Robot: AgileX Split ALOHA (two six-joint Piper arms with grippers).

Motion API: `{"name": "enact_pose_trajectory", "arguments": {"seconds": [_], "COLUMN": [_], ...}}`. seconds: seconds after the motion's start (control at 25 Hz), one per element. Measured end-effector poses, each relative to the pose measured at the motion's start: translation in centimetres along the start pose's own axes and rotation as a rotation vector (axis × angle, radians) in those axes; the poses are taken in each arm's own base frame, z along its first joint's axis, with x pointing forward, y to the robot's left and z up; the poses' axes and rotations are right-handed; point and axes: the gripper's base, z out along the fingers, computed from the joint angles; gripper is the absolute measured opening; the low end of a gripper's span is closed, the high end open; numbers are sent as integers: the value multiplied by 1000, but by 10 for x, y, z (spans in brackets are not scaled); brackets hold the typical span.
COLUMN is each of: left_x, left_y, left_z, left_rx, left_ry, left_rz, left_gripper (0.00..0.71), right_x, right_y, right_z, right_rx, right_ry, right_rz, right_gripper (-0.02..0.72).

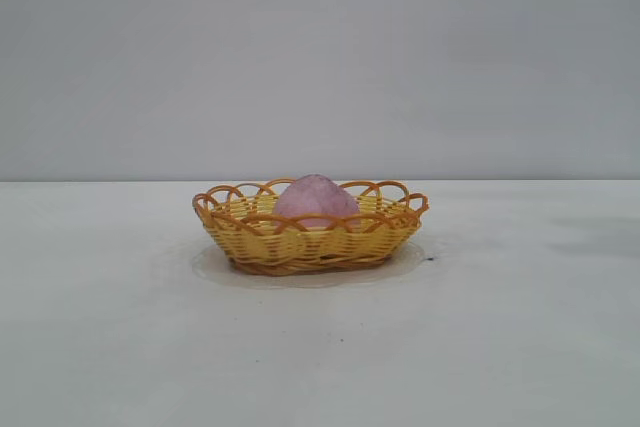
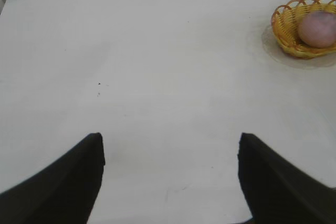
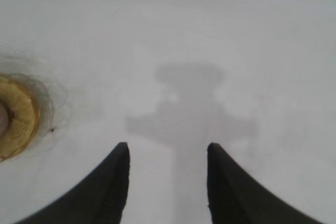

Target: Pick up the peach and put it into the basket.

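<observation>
The pale pink peach [image 1: 315,201] lies inside the yellow wicker basket [image 1: 250,239] with the orange looped rim, at the middle of the white table. The left wrist view shows the same peach [image 2: 318,28] in the basket [image 2: 284,28] far off. My left gripper [image 2: 170,142] hangs open over bare table, well away from the basket, with nothing between its fingers. My right gripper [image 3: 167,150] is also open and empty above the table. Only an edge of the basket [image 3: 17,116] shows in the right wrist view. Neither arm appears in the exterior view.
The white table [image 1: 520,347] stretches around the basket on all sides. A grey wall stands behind it. The right arm's shadow [image 3: 189,114] falls on the table ahead of its fingers.
</observation>
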Motion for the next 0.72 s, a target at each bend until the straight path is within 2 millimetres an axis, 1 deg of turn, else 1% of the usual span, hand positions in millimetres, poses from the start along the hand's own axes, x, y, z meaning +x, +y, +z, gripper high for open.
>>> {"name": "enact_pose_trajectory", "arguments": {"seconds": [0.2,0.28,0.44,0.6,0.72], "left_x": [0,0,0,0,0], "left_y": [0,0,0,0,0], "left_z": [0,0,0,0,0], "left_rx": [0,0,0,0,0], "left_ry": [0,0,0,0,0], "left_rz": [0,0,0,0,0], "left_gripper": [523,523,523,523,523], "right_x": [46,68,116,168,207], "right_y": [9,12,19,26,29], "right_z": [-40,-55,-78,-94,-98], "right_rx": [2,4,9,14,18], "right_ry": [-52,-77,-131,-193,-243], "right_rz": [-6,-9,-16,-25,-31], "right_gripper": [295,295,295,295,295]}}
